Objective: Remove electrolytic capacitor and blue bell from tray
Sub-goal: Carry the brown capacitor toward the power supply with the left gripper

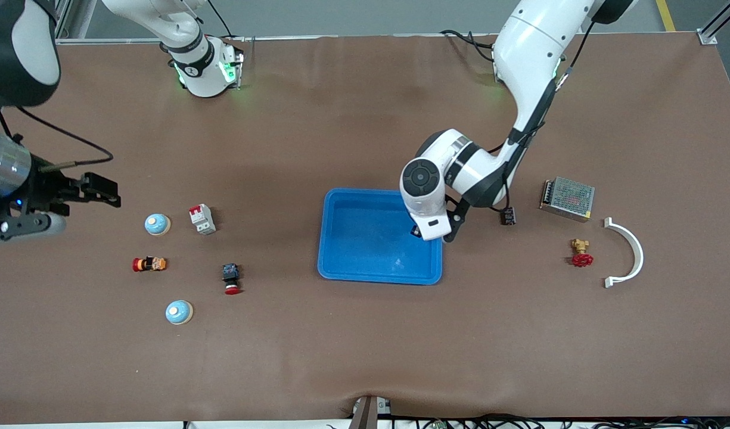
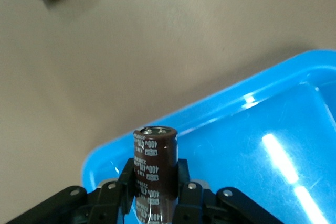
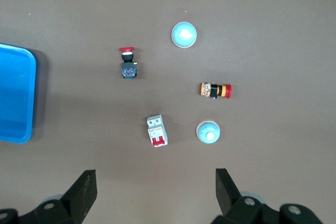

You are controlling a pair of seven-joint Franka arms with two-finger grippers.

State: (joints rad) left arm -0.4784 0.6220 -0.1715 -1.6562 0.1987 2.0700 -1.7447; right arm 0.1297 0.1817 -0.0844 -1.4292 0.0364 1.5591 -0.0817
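Observation:
My left gripper is shut on a dark brown capacitor and holds it upright over the blue tray, at the tray's edge toward the left arm's end. In the left wrist view the fingers clamp its sides above the tray. Two pale blue bells lie toward the right arm's end, one beside a breaker and one nearer the front camera. Both show in the right wrist view, the first and the second. My right gripper is open and empty, high over the table by the first bell.
A white-and-red circuit breaker, a red push button and a small orange-red part lie among the bells. A metal power supply, a small dark module, a red valve and a white curved bracket lie toward the left arm's end.

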